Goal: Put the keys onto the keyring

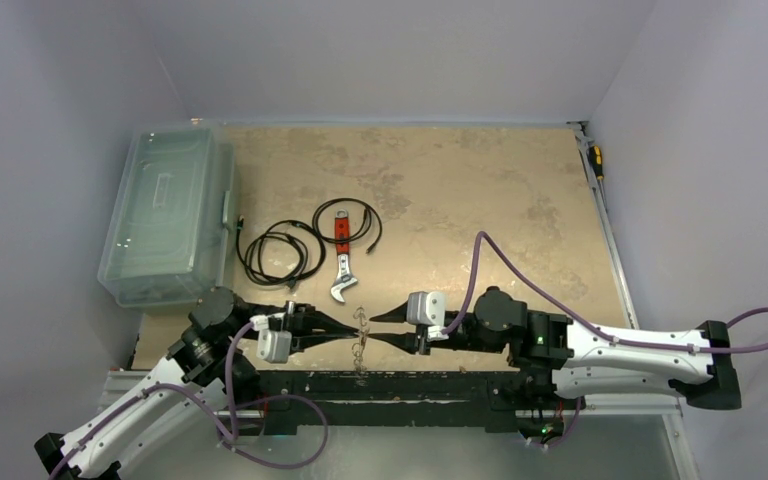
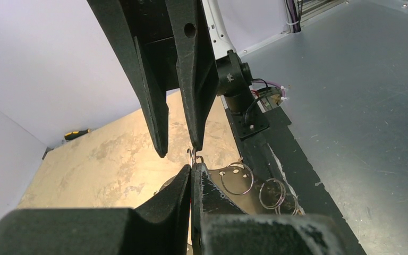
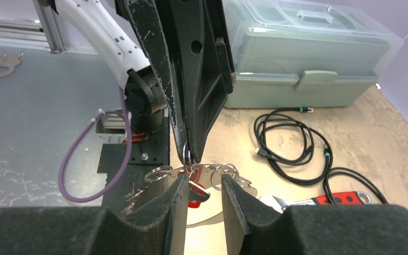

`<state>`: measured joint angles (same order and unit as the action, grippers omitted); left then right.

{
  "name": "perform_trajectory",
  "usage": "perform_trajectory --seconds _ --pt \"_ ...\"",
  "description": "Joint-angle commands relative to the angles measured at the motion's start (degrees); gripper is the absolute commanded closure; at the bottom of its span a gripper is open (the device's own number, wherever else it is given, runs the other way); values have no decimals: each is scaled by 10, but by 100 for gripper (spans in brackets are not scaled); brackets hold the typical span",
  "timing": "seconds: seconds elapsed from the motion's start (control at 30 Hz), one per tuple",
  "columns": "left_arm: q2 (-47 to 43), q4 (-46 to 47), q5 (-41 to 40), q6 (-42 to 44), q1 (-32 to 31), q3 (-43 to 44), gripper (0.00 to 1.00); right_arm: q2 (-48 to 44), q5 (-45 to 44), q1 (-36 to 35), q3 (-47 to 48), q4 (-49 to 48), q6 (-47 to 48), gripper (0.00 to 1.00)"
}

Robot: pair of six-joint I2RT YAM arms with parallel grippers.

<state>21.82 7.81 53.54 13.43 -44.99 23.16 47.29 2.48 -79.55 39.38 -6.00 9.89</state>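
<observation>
Left end effector (image 2: 191, 169): fingers together, pinched on the thin wire of the keyring (image 3: 186, 154), which I see held well above the counter (image 1: 460, 200) between the two arms. The keys (image 3: 204, 171): silvery cluster with small rings, hanging directly beneath that pinch. Right end effector (image 3: 201, 183): fingers apart, straddling the cluster. Beyond: wrench (image 1: 341, 262), black cables (image 1: 280, 255), clear lidded box (image 1: 165, 215).
</observation>
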Motion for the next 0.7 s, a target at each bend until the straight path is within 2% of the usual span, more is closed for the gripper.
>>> perform_trajectory --seconds 0.0,0.67 --pt "-5 40 -1 -14 3 18 100 4 8 -1 -4 -52 -4 67" --pt "-10 32 -18 -8 5 19 100 6 24 -1 2 -54 -21 65"
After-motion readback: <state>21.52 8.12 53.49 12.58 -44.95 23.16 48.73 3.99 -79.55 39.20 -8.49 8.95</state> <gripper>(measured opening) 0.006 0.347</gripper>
